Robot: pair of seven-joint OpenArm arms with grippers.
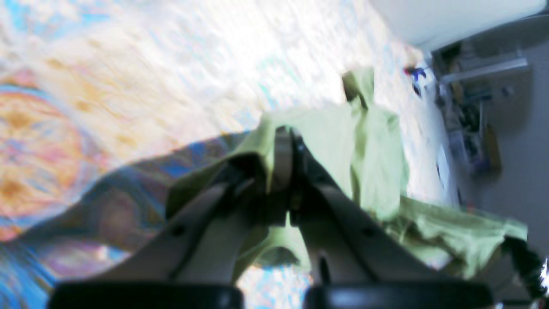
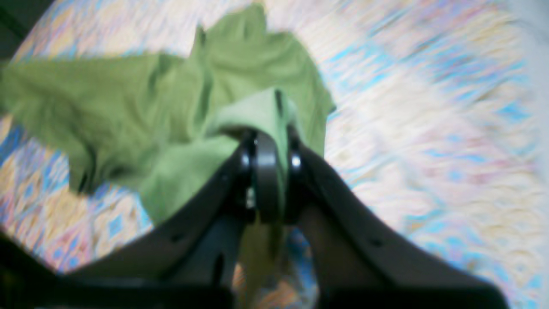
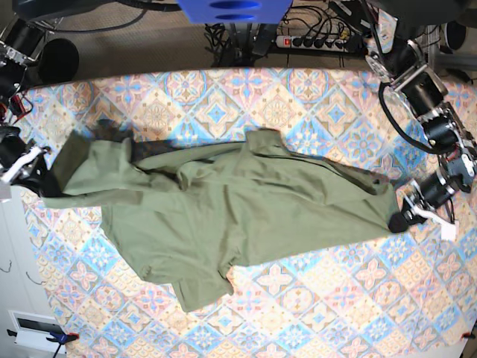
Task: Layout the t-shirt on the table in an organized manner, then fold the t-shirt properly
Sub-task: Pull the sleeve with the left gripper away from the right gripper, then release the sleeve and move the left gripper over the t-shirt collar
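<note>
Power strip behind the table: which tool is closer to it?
Left. The left tool pinches the shirt at the end of the table nearer the power strip. The right tool pinches the shirt's opposite end, much farther away.

One t-shirt (image 3: pixel 223 216), olive green. One table (image 3: pixel 320 313) under a single tiled cloth. Two robot arms, one at each side edge of the base view. Two grippers: left gripper (image 3: pixel 399 221), right gripper (image 3: pixel 46 181). One white power strip (image 3: pixel 317 42) on the floor behind the table. One blue block (image 3: pixel 234 10) at top centre.
</note>
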